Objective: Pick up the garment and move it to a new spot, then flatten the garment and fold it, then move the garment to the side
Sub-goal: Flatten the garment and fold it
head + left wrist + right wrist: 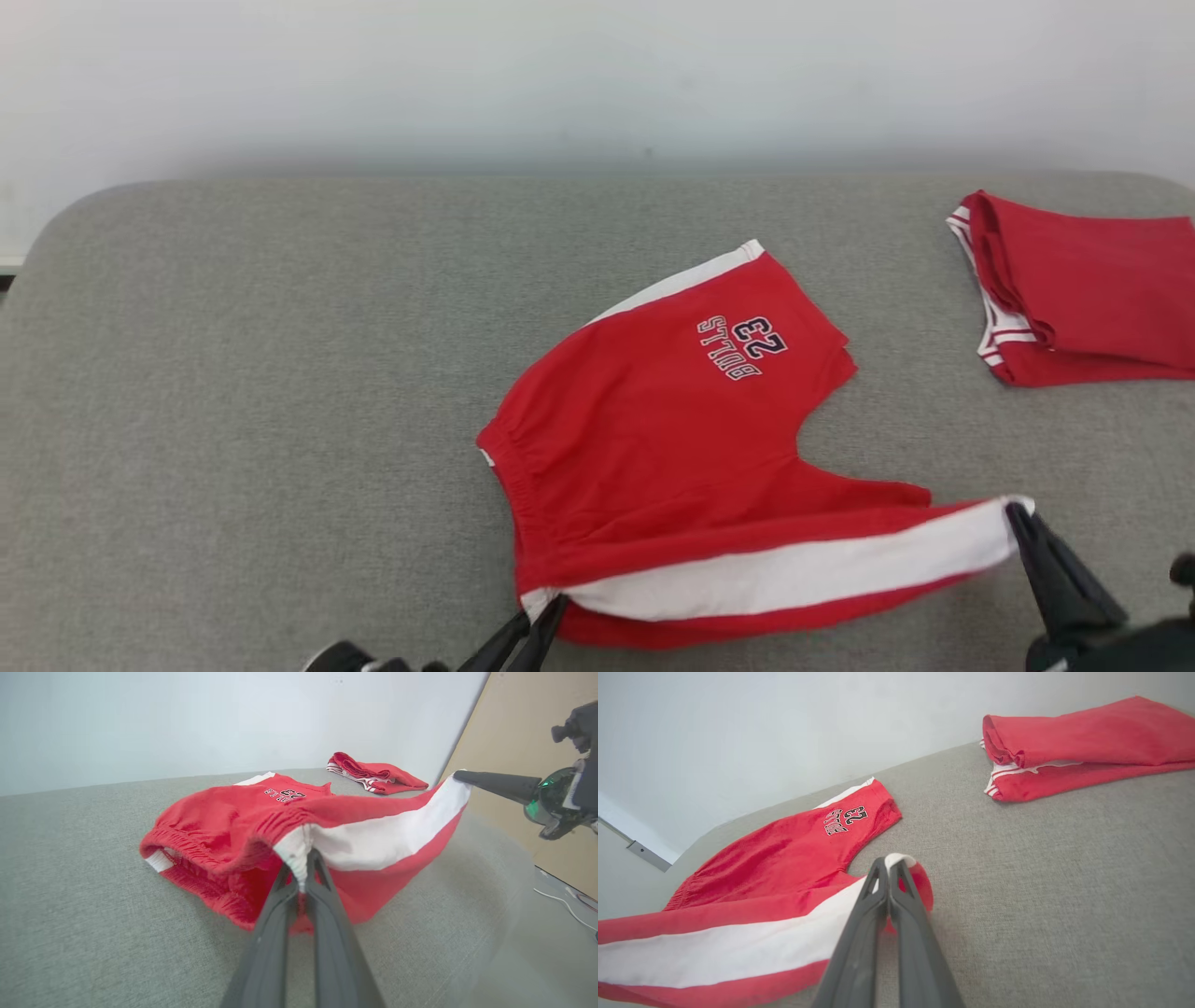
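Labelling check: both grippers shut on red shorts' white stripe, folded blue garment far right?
The folded garment is red, not blue, per the head view. Rest holds: left gripper and right gripper shut on the white stripe of the shorts.

1 folded red garment (pixel 1083 299) lies on the grey fabric surface (pixel 233 373), well beyond the right end effector (pixel 1016 511).
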Motion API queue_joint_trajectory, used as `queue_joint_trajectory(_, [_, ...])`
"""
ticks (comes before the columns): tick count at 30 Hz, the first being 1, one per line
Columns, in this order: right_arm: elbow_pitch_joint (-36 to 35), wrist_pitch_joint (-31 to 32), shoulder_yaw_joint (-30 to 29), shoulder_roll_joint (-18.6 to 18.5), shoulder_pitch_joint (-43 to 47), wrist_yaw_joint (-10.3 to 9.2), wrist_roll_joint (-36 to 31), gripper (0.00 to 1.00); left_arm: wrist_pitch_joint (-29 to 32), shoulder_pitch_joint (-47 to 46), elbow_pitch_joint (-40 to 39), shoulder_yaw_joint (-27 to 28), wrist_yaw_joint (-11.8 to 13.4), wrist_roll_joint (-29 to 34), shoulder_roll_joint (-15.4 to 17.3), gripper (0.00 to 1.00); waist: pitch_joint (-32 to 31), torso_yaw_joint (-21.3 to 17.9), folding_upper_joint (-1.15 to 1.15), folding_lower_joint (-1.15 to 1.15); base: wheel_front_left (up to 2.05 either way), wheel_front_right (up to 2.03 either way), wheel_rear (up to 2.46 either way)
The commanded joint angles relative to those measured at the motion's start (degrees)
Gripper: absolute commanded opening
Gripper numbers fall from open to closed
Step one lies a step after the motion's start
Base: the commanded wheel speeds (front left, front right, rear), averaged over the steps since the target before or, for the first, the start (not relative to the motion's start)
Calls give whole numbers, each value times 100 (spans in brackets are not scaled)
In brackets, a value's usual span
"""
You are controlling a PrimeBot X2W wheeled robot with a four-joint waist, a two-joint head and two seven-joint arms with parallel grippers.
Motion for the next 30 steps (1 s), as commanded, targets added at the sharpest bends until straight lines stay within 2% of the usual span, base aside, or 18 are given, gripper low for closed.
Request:
queue_joint_trajectory(1, [30,93,39,-98,-295,-17,-20,0,-18,-214,-22,-51,-8,-14,-40,0,22,141,0,0,0,0,0])
queue_joint_trajectory(10, [763,469,385,-404,-1902,-17,0,0,-18,-1082,161,-147,-9,-214,-231,0,272,413,0,0,0,0,0])
queue_joint_trajectory(19, [2301,472,1140,-602,-3990,-17,-34,0,-18,-1938,744,-37,-8,-473,-557,0,768,689,0,0,0,0,0])
queue_joint_trajectory(30, [4234,235,2068,-289,-6036,-17,-256,0,-18,-2587,1348,41,-2,-516,-749,0,1295,783,0,0,0,0,0])
